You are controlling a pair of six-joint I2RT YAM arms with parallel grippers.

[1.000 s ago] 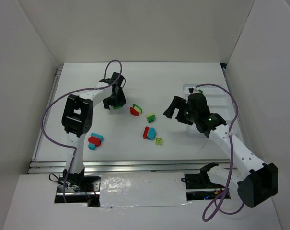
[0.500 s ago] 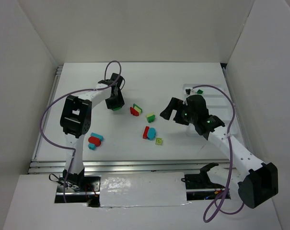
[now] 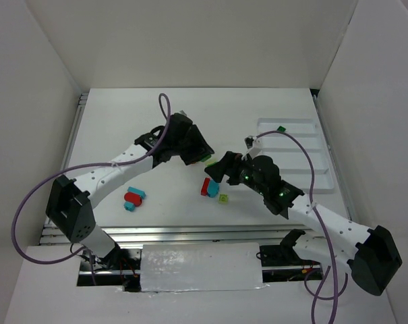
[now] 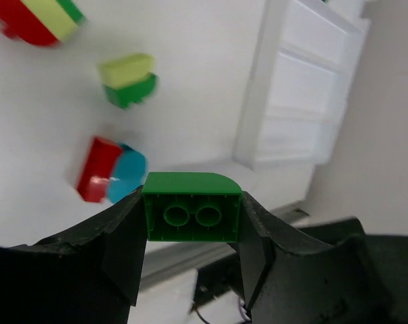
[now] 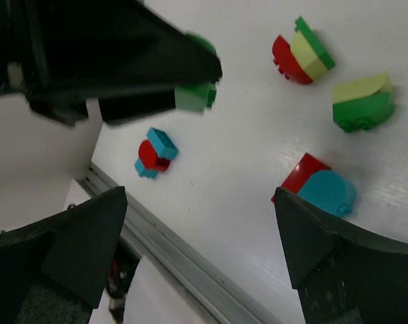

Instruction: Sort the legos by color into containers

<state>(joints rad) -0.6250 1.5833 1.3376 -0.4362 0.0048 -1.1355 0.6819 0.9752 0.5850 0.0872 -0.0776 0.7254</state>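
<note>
My left gripper (image 3: 198, 152) is shut on a dark green brick (image 4: 192, 206) and holds it above the middle of the table; the brick also shows in the right wrist view (image 5: 197, 94). My right gripper (image 3: 220, 170) is open and empty, its fingers (image 5: 338, 250) wide apart above the loose bricks. Below lie a red-yellow-green stack (image 5: 301, 50), a yellow-green on green pair (image 5: 362, 101), a red and cyan pair (image 3: 209, 187) and a red-cyan cluster (image 3: 133, 198). The white tray (image 3: 305, 169) stands at the right, with one dark green brick (image 3: 280, 128) at its far end.
A small yellow-green brick (image 3: 223, 198) lies near the red and cyan pair. The two grippers are close together over the table's middle. A metal rail (image 3: 190, 233) runs along the near edge. White walls enclose the table.
My left arm has swung right from the far left-centre to the middle, carrying the green brick. My right gripper has moved left, away from the tray, to above the middle bricks.
</note>
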